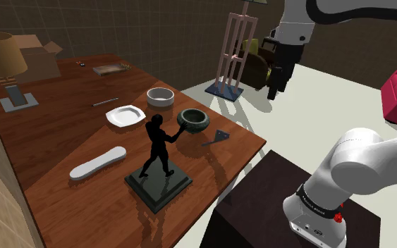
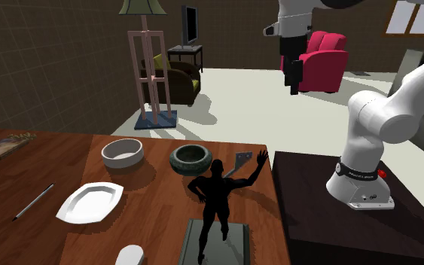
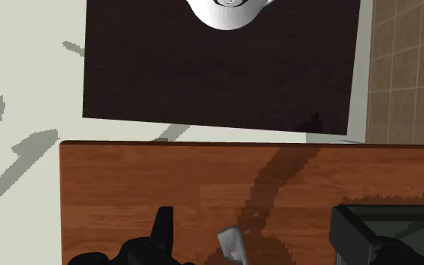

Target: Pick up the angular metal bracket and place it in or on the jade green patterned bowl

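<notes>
Bracket lies on table, just beside green bowl, on bowl's stand-facing side. Likely light, stiff, thin, slippery: pinch across narrow leg. Gripper high, well apart from bowl; open.

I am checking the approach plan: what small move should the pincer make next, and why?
Probably descend toward the bracket: the pincer hangs high above the table, while the bracket lies untouched near the table's edge beside the green bowl.
</notes>
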Tool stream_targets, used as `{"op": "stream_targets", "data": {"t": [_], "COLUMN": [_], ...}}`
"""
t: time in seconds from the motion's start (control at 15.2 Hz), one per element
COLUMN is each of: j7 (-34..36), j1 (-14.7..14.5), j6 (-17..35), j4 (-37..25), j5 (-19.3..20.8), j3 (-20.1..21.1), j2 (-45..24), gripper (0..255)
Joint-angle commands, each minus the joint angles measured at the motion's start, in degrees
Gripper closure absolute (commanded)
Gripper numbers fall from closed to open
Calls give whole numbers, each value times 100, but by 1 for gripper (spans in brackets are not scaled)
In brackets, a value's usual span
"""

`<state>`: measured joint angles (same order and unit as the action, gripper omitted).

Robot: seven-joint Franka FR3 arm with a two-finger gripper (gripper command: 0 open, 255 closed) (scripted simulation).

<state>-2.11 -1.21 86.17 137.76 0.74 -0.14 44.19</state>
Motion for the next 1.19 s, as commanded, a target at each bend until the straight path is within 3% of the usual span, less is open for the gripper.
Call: {"op": "stream_targets", "data": {"t": [0.0, 0.53, 1.12], "j7": [0, 649, 1514], "j1": [0, 38, 198], "j6": [0, 1882, 4092], "j4": [0, 960, 1312], "j5": [0, -68, 135], "j3": [0, 380, 809], "j2": [0, -686, -2311], "gripper": [0, 0, 0]}}
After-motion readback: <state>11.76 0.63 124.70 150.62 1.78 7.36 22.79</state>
